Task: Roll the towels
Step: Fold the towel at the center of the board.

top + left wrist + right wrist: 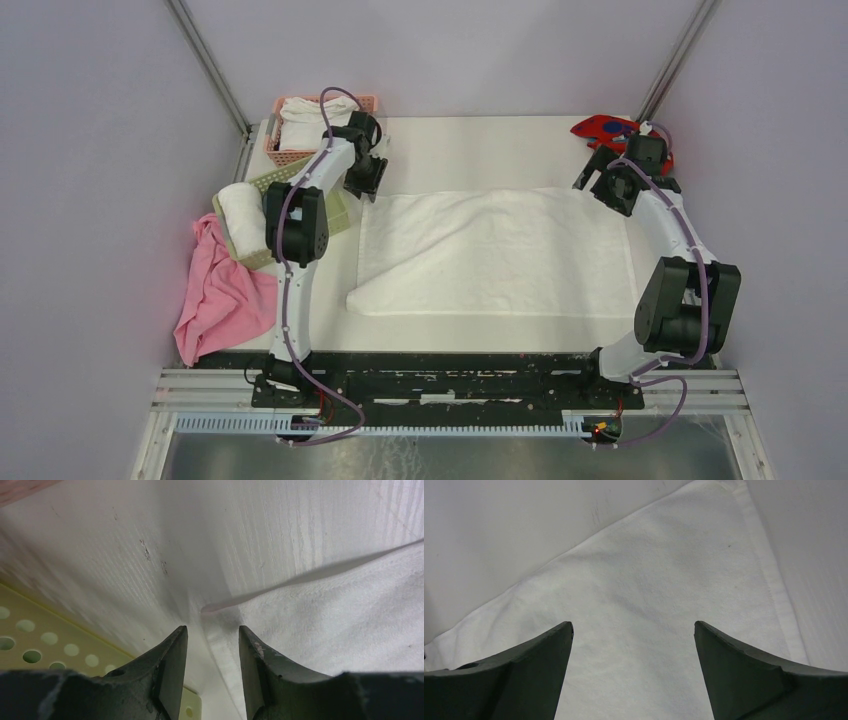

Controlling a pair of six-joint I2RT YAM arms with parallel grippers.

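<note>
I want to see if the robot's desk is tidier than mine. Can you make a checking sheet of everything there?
Surface: white table, bare along the far side.
Job's things: large white towel spread flat mid-table; red item with blue marks, far right corner; rolled white towel in green basket; folded white towel in pink basket.
Clutter: pink cloth bunched at the left edge.
Grippers: left gripper partly open at the large towel's far left corner; right gripper wide open over its far right corner.
Cables: purple cables along both arms.
Surroundings: grey walls, metal frame posts.
</note>
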